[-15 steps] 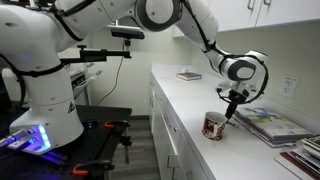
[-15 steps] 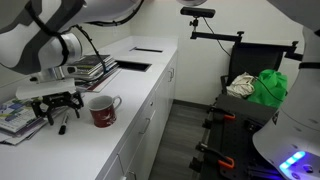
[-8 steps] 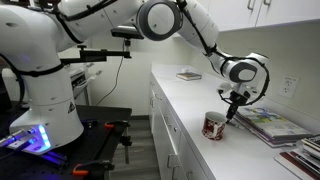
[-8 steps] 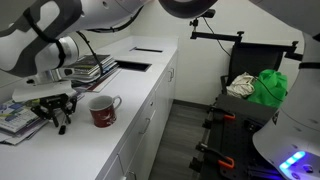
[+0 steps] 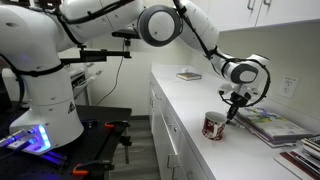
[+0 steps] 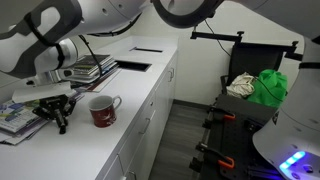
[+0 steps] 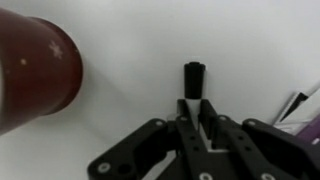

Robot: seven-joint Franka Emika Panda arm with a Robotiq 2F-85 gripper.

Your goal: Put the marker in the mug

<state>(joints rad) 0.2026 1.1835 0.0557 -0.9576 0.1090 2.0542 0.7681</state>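
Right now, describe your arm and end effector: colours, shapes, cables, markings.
The arm is glossy white, with rounded segments, dark joint seams and a dark cable along it. The end effector is matte black, its linkage bars dotted with round pivots. No markings are legible.

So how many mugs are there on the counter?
1. The mug stands on the white counter, beside the end effector, which holds the marker. No other mug shows, though the robot arm could hide one.
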